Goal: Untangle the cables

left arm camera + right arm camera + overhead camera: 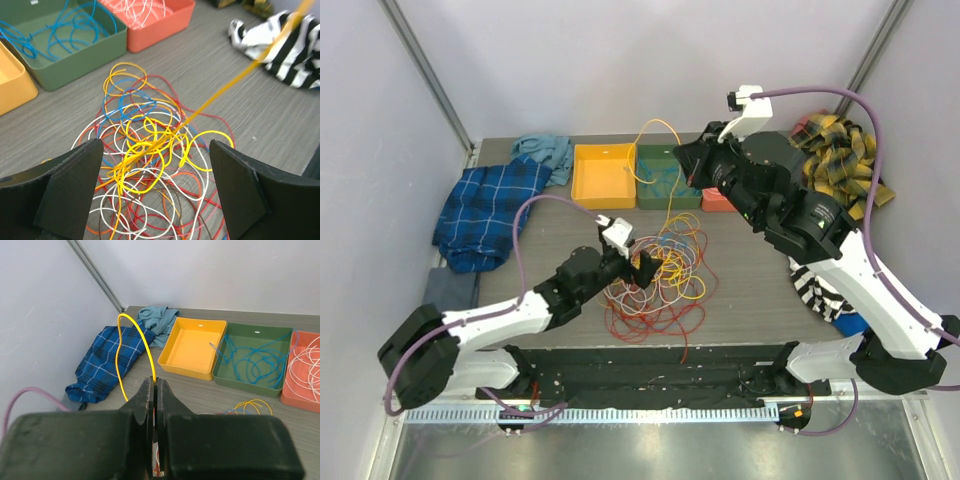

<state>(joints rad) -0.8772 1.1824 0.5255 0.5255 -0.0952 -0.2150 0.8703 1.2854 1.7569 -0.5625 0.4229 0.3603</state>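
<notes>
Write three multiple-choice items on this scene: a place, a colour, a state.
1. Where do the sorted blue cables lie? A) a purple bucket B) the green tray C) a drawer
2. What colour is the cable held by the right end effector? A) yellow-orange B) black C) pink
3. How is the left end effector? A) shut on a cup B) shut, empty C) open above the tangle
Key: 1B, blue loops lie inside its walls; 2A, it is shut on that taut strand; 3C, a wide gap shows over the wires.

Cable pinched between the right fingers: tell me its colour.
Yellow-orange: the cable shows best in the right wrist view.
</notes>
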